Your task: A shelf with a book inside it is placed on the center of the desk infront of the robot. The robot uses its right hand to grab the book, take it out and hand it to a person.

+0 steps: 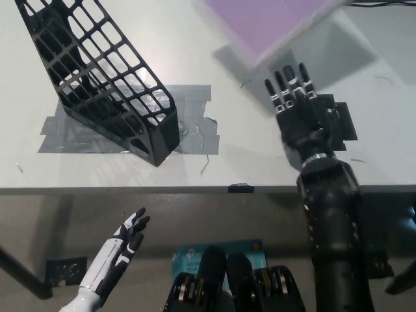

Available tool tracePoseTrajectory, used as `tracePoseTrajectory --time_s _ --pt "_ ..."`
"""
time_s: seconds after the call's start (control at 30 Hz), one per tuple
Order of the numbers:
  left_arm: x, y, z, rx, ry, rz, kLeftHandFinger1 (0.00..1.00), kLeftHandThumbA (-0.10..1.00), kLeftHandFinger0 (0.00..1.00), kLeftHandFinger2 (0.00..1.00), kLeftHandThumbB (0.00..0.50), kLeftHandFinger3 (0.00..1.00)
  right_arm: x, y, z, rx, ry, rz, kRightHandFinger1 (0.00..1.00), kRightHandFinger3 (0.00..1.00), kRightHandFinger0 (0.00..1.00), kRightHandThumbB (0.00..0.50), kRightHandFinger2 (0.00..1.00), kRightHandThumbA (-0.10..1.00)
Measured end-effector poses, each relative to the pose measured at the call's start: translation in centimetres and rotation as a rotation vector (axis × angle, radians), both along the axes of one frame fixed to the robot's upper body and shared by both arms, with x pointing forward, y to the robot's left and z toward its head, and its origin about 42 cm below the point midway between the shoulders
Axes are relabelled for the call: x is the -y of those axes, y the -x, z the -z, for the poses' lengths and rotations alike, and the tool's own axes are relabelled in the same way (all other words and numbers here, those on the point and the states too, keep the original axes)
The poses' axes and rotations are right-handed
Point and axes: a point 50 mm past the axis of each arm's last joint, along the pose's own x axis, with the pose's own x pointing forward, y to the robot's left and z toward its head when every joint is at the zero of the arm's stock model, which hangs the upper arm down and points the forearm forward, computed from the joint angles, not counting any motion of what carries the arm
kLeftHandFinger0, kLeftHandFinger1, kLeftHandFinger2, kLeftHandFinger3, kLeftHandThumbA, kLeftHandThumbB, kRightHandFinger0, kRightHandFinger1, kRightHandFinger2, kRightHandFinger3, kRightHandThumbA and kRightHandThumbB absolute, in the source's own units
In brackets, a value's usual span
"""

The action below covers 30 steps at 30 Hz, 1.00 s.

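The purple spiral notebook (270, 19) is at the top edge of the head view, mostly out of frame and clear of my hand; whoever holds it is out of sight. My black right hand (300, 107) is over the desk at the right, open, fingers spread and pointing away, holding nothing. The black lattice shelf (97, 78) leans on the desk at the left, with no book in it. My white left hand (123, 244) rests below the desk's front edge at lower left, open.
Grey tape patches (188, 114) lie on the white desk (214, 169) around the shelf's base. A dark mat (341, 117) sits under my right hand. A small black clip (239, 188) is on the desk's front edge.
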Motion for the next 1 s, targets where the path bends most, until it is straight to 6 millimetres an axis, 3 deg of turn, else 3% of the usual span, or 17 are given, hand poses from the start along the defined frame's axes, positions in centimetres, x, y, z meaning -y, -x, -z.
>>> tracePoseTrajectory --time_s 0.1,0.37,0.43,0.5,0.57,0.63,0.77,0.83,1.0 --pt "0.0 0.0 0.1 -0.004 0.001 -0.001 1.00 0.96 1.00 1.00 0.356 1.00 1.5 1.6 -0.9 0.068 0.040 0.024 1.00 1.00 1.00 0.499 1.00 0.99" --pt "0.0 0.0 0.2 -0.011 0.006 -0.004 1.00 1.00 1.00 1.00 0.351 1.00 5.3 5.9 -1.7 0.168 0.135 0.097 1.00 1.00 1.00 0.498 1.00 1.00" --pt "0.0 0.0 0.2 -0.012 0.007 -0.004 1.00 1.00 1.00 1.00 0.370 1.00 6.5 7.5 -1.8 0.195 0.175 0.120 1.00 1.00 1.00 0.454 1.00 1.00" --pt "0.1 0.0 0.2 -0.013 0.011 -0.005 1.00 1.00 1.00 1.00 0.373 1.00 7.6 9.9 -1.7 0.225 0.241 0.140 1.00 1.00 1.00 0.447 1.00 1.00" --pt "0.1 0.0 0.2 -0.013 0.013 -0.006 1.00 1.00 1.00 1.00 0.365 1.00 7.9 10.6 -1.6 0.233 0.261 0.143 1.00 1.00 1.00 0.439 1.00 1.00" --pt "0.2 0.0 0.3 -0.014 0.026 -0.010 1.00 1.00 1.00 1.00 0.363 1.00 8.5 14.1 -0.7 0.260 0.372 0.129 1.00 1.00 1.00 0.450 1.00 1.00" --pt "0.2 0.2 0.4 -0.018 0.052 -0.019 1.00 1.00 1.00 1.00 0.339 1.00 8.3 18.5 1.9 0.241 0.520 0.072 1.00 1.00 1.00 0.421 1.00 1.00" --pt "0.2 0.3 0.4 -0.020 0.064 -0.024 1.00 1.00 1.00 1.00 0.326 1.00 8.2 19.9 3.6 0.202 0.570 0.043 1.00 1.00 1.00 0.392 1.00 1.00" --pt "0.0 0.9 1.1 -0.027 0.098 -0.044 1.00 1.00 1.00 1.00 0.337 1.00 7.5 22.2 8.4 0.091 0.696 -0.051 1.00 1.00 1.00 0.393 1.00 1.00"
